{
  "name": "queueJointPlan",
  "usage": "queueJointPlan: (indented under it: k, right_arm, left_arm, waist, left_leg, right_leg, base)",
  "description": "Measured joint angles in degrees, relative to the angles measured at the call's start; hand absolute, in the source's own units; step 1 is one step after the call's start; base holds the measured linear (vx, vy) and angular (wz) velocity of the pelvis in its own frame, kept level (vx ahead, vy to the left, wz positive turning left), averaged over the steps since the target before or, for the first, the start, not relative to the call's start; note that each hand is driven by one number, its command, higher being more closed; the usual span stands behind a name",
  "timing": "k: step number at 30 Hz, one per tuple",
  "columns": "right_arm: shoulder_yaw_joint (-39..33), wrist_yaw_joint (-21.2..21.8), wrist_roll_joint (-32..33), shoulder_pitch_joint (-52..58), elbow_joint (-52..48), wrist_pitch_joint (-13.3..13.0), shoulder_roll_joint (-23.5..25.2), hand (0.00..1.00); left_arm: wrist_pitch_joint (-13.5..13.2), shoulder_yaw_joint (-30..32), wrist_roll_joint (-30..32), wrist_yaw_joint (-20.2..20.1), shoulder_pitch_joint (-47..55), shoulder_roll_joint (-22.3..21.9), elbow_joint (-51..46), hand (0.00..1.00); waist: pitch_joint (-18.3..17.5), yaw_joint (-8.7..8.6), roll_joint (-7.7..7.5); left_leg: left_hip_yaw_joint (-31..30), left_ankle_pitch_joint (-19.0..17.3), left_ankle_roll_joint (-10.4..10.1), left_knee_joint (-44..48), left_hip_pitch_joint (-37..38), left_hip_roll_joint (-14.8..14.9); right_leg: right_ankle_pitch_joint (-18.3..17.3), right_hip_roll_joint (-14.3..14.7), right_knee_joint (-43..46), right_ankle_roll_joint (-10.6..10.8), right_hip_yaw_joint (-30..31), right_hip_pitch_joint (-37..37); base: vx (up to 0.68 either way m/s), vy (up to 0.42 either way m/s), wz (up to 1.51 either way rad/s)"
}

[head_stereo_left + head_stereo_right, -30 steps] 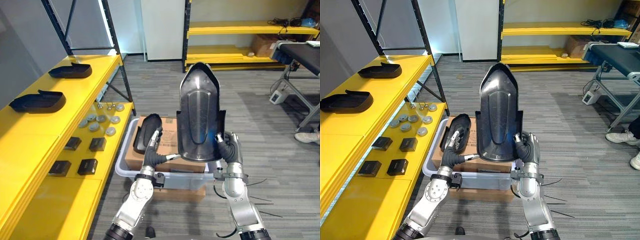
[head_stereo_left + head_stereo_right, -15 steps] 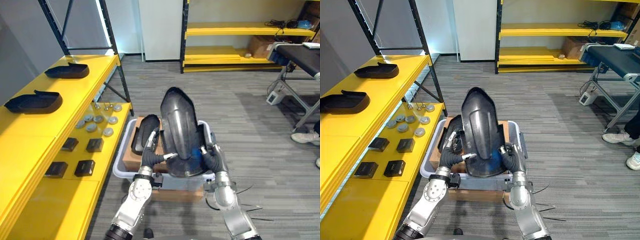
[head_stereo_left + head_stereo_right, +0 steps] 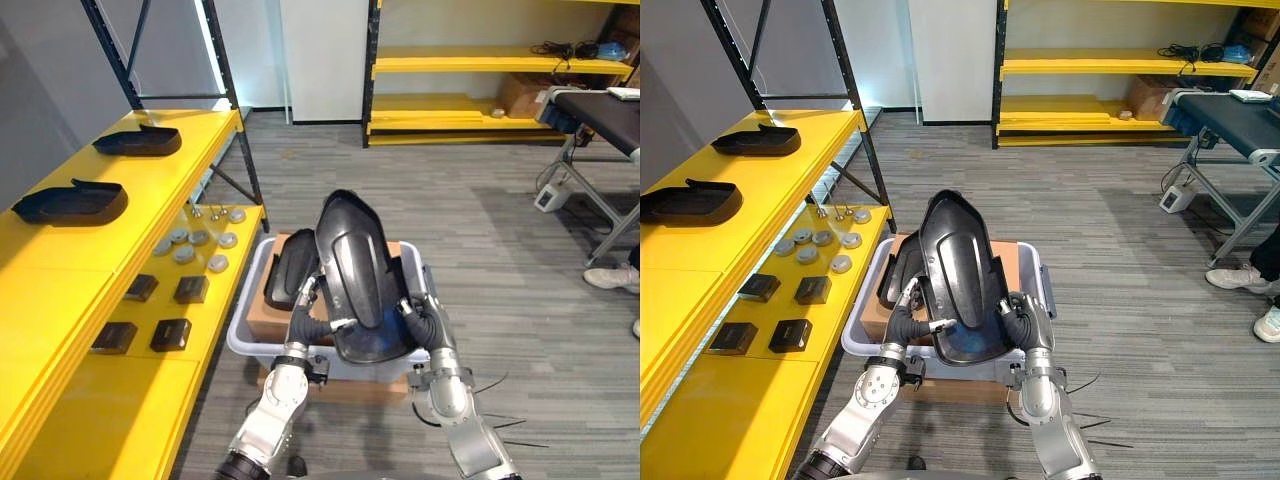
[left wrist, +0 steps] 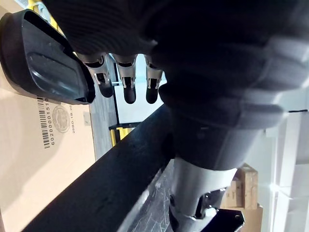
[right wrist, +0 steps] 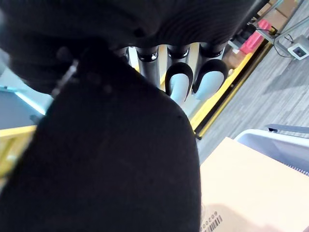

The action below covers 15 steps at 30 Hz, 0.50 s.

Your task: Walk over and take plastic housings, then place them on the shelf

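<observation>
With your left hand [image 3: 308, 318] still spread open at its left edge, your right hand [image 3: 425, 325] stays clamped on the plastic housing [image 3: 355, 270], now tipped back from upright, low over the bin [image 3: 243, 325]'s near edge, probably being levelled for carrying to the shelf [image 3: 70, 280].

2 silver-grey arms come into the left eye view, the left arm [image 3: 268, 425] at 7 o'clock and the right arm [image 3: 468, 445] at 5 o'clock. Each forearm is a smooth, rounded metal tube that widens into a bulkier silver collar with black fittings at the wrist. Beyond the collar a matte black cover, ribbed in thick soft rolls, sleeves the wrist and the back of the left hand [image 3: 305, 322] and the right hand [image 3: 426, 326]. The left hand's fingers [image 4: 128, 82] are segmented silver with dark slots and rounded black tips. The right hand's fingers [image 5: 178, 79] show pale grey-blue pads rimmed in black.
</observation>
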Motion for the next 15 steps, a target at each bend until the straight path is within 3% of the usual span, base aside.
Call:
queueJointPlan:
  k: [7, 15]
  right_arm:
    - [1.80, -0.38, 4.14, -0.75, -0.02, 1.53, -1.90, 1.00]
    - [3.30, -0.73, 6.96, -2.33, -2.81, 1.58, -2.77, 1.00]
  left_arm:
    - [-0.98, -1.55, -8.58, 0.15, -0.39, 0.44, 0.14, 1.00]
    - [-1.58, -4.23, -10.86, 0.62, -0.64, 2.00, -0.05, 1.00]
  waist:
    - [-0.01, 0.02, 0.03]
    - [-0.74, 0.05, 1.14]
  left_leg:
    - [0.12, 0.00, -0.03, 0.05, 0.00, 0.51]
    - [0.36, -0.01, -0.06, 0.28, 0.01, 0.90]
  right_leg:
    - [0.20, 0.61, -0.10, -0.31, 0.15, 0.03]
    - [0.36, 0.95, -0.25, -0.55, 0.40, -0.03]
  base:
    - [0.00, 0.000, -0.01]
    - [0.00, 0.000, 0.00]
